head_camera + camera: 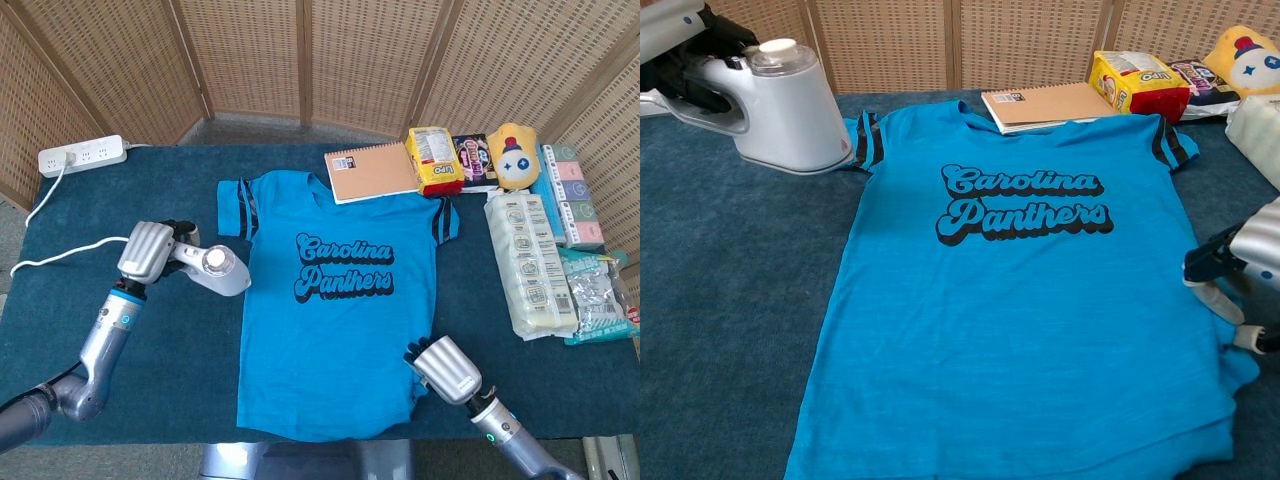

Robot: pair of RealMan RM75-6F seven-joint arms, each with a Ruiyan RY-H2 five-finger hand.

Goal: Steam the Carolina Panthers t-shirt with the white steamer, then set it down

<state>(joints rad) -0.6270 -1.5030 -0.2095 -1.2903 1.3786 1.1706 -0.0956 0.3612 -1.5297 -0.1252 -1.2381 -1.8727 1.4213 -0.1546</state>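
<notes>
The left hand (pixel 148 250) grasps the white steamer (pixel 215 270) at the t-shirt's (pixel 335 320) nine o'clock edge; steaming looks unstarted. The right hand (pixel 447 368) is at the right side edge, its grasp unclear.

The t-shirt (pixel 335 300) lies flat in the middle of the worktop (pixel 120 340). The steamer (pixel 215 270) is just left of it, at the sleeve, held by the left hand (pixel 150 250). The right hand (pixel 445 368) is at the shirt's right side edge. Behind the shirt lies a notebook (pixel 372 170), with snack packs (pixel 435 160) to its right. A power strip (pixel 82 155) sits at the far left corner.
</notes>
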